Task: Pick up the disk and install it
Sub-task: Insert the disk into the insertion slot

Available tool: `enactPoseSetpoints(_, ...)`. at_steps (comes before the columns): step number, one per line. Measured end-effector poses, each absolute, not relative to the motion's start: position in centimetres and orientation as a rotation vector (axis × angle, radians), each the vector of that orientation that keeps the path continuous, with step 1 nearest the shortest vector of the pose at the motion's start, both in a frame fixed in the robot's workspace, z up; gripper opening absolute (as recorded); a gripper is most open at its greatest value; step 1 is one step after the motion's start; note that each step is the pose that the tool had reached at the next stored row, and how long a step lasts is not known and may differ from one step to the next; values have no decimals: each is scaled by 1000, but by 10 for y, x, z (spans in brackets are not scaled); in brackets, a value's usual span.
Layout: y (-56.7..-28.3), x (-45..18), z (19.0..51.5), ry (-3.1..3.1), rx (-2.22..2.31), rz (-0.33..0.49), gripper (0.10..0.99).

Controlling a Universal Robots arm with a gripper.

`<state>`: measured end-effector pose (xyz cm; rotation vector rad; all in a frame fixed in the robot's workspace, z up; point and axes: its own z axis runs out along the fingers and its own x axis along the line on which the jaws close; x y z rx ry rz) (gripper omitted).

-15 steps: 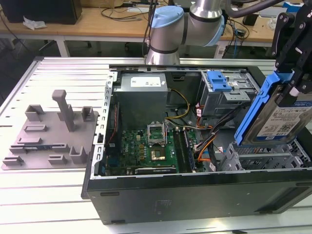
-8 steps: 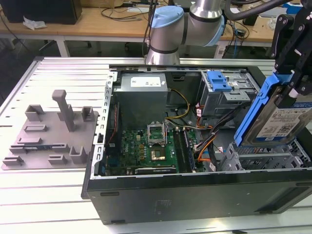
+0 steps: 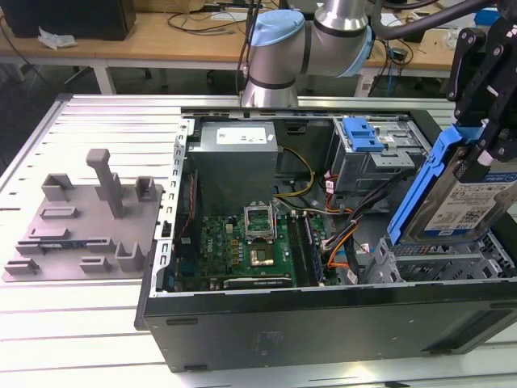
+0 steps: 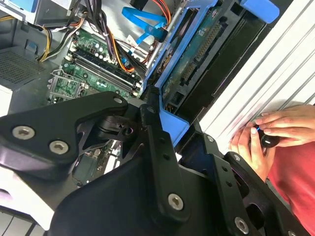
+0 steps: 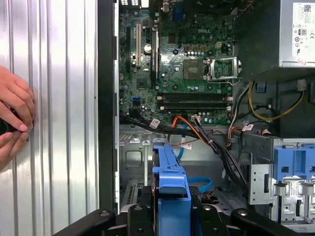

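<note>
Arm (image 3: 339, 20): was made of silver-grey round tube sections.
Joint caps (image 3: 279, 36): were pale blue, smooth and domed.
Cable (image 3: 428, 18): was thick and black, beside the upper arm.
Gripper (image 5: 172, 216): was matte black with white at the fingers.
Link plates (image 4: 64, 132): were flat, angular and black.
Screws (image 4: 23, 132): were bright silver socket heads, set in the plates.

An open computer case (image 3: 323, 327) lies on a slatted metal table (image 3: 73, 331). Inside it, a green motherboard (image 3: 242, 246) is on the near side and a grey power supply (image 3: 238, 149) is behind it, farther away. At the exterior view's left, apart from the case, lies a grey plastic tray (image 3: 85, 225) with upright posts. A blue latch (image 3: 361, 135) sits on the drive cage at the far right.
</note>
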<state>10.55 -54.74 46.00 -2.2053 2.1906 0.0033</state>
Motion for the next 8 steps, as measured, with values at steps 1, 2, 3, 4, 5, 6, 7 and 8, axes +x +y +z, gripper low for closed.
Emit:
enactPoseSetpoints(1,-548,106,460,2191,-2205,3,369)
enactPoseSetpoints(2,-548,106,460,2191,-2205,3,369)
enactPoseSetpoints(3,-548,106,459,2191,-2205,3,369)
enactPoseSetpoints(4,-548,106,459,2191,-2205,3,369)
enactPoseSetpoints(5,-549,106,459,2191,-2205,3,369)
enactPoseSetpoints(6,-549,106,459,2191,-2205,3,369)
enactPoseSetpoints(7,-549,106,459,2191,-2205,3,369)
enactPoseSetpoints(8,-549,106,459,2191,-2205,3,369)
